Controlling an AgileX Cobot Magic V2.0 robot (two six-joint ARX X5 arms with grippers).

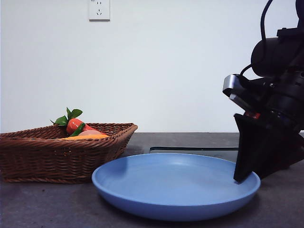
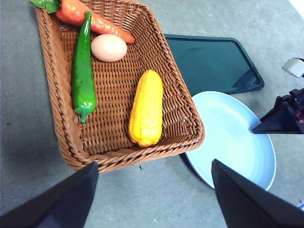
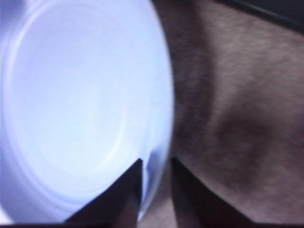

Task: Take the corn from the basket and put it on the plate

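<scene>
The corn (image 2: 146, 108), a yellow-orange cob, lies in the brown wicker basket (image 2: 114, 161) along the side nearest the plate; in the front view only a strip of the corn (image 1: 88, 136) shows over the basket (image 1: 47, 152) rim. My left gripper (image 2: 152, 190) hangs open above the table just short of the basket, holding nothing. The light-blue plate (image 1: 175, 185) sits beside the basket. My right gripper (image 1: 242, 175) is down at the plate's far-right rim, and its jaws stand close on either side of the plate (image 3: 85, 95) edge.
A green pepper (image 2: 83, 71), an egg (image 2: 109, 47) and a carrot (image 2: 90, 19) also lie in the basket. A black tray (image 2: 213, 64) rests behind the plate. The right arm's dark body (image 1: 280, 95) fills the front view's right side.
</scene>
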